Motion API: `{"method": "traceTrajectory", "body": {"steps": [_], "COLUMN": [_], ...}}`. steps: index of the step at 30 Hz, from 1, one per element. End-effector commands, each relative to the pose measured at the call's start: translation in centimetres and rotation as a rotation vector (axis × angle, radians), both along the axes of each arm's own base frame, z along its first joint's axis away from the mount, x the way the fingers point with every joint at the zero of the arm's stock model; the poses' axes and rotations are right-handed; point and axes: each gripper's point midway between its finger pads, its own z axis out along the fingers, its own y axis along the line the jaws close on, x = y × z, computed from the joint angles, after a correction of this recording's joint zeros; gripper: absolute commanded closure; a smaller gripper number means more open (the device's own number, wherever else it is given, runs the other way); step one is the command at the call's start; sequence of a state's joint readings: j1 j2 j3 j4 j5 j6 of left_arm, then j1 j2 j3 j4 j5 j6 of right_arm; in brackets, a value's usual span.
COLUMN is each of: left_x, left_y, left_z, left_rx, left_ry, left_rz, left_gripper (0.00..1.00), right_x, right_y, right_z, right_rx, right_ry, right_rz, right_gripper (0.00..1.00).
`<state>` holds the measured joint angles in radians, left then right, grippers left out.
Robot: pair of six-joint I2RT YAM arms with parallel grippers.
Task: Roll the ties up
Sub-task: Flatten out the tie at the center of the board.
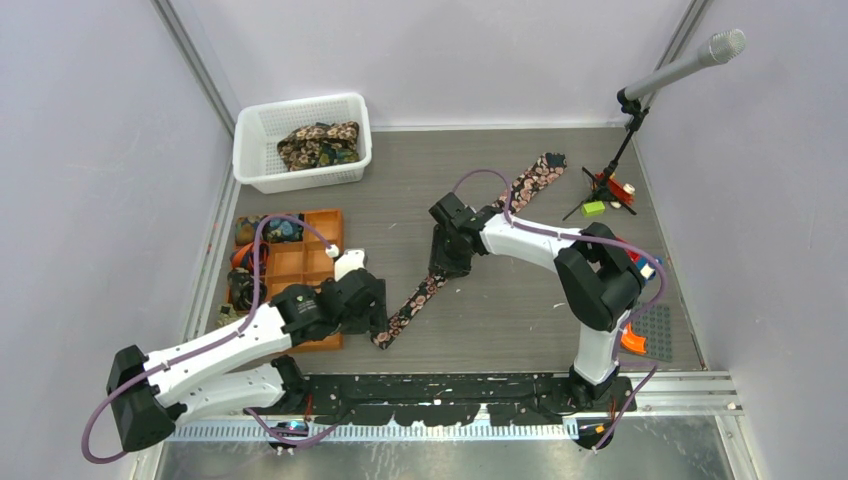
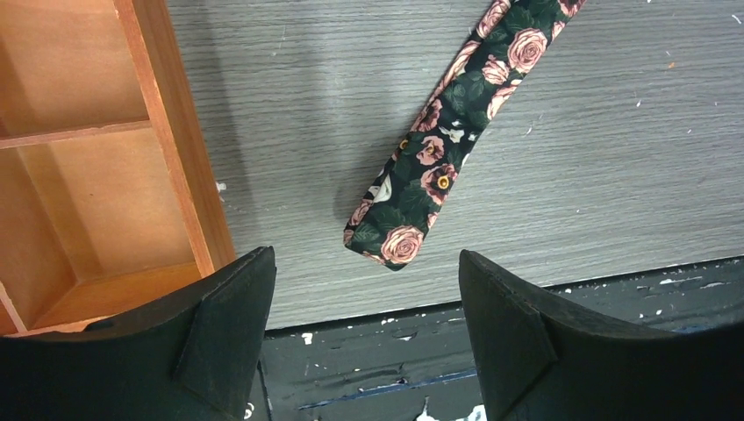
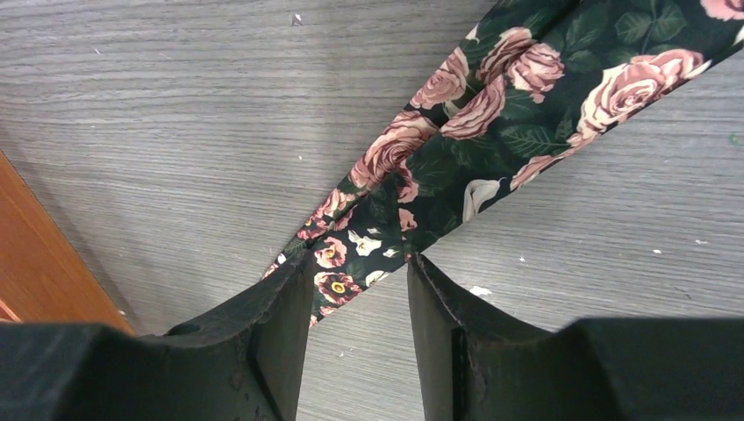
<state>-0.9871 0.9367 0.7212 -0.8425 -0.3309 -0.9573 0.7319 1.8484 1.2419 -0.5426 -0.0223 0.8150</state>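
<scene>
Starting at the left, the left hand [image 2: 364, 263] hangs with its fingers spread wide and nothing between them, at 3 o'clock of the orange tray [image 2: 186, 167]. The narrow end of the floral tie [image 2: 436, 162] lies flat on the counter [image 2: 614, 175], just ahead of that hand at 12 o'clock in its own view. From that end the tie's long axis runs across the top view toward 1 o'clock. Partway along, the right hand [image 3: 355, 263] straddles the band, fingers set close against its edges; whether they truly pinch it I cannot tell. Rolling likely begins at the narrow end, and the left hand is the nearer to it.
</scene>
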Motion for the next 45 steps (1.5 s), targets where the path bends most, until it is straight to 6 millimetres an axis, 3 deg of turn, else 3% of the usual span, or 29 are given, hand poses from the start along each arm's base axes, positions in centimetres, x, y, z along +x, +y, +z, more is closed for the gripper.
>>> {"method": "traceTrajectory", "body": {"steps": [1, 4, 9, 14, 22, 28, 36, 40, 45], "left_x": [0.6, 0.8, 1.0, 1.0, 1.9, 3.0, 3.3, 3.3, 3.6], "left_y": [0.3, 0.2, 0.1, 0.3, -0.3, -0.9, -1.4, -1.3, -3.3], "left_z": [0.0, -0.1, -0.1, -0.3, 0.4, 1.4, 1.9, 1.2, 0.1], "left_rx": [0.022, 0.028, 0.039, 0.051, 0.062, 0.039, -0.003, 0.012, 0.015], "left_ry": [-0.031, -0.035, -0.037, -0.036, -0.052, -0.067, -0.071, -0.063, -0.052], "left_rz": [0.011, 0.010, 0.007, 0.008, 0.026, 0.112, 0.160, 0.156, 0.053], "left_gripper": [0.22, 0.23, 0.23, 0.23, 0.23, 0.23, 0.26, 0.26, 0.25], "right_x": [1.1, 1.5, 1.8, 3.1, 7.5, 8.8, 5.8, 3.4, 2.8], "right_y": [0.9, 1.0, 1.0, -0.4, -2.9, -2.9, -3.2, -2.0, -1.3], "right_z": [2.1, 1.3, -1.9, -3.5, -4.4, -3.6, -3.0, -2.6, 0.2], "right_rx": [0.036, 0.016, -0.019, -0.060, -0.035, -0.007, 0.003, 0.038, 0.049], "right_ry": [-0.042, -0.038, -0.002, -0.009, -0.034, -0.048, -0.018, 0.031, -0.006], "right_rz": [-0.011, -0.003, -0.003, -0.055, -0.205, -0.229, -0.204, -0.146, -0.104], "right_gripper": [0.52, 0.52, 0.54, 0.54, 0.56, 0.57, 0.58, 0.59, 0.59]}}
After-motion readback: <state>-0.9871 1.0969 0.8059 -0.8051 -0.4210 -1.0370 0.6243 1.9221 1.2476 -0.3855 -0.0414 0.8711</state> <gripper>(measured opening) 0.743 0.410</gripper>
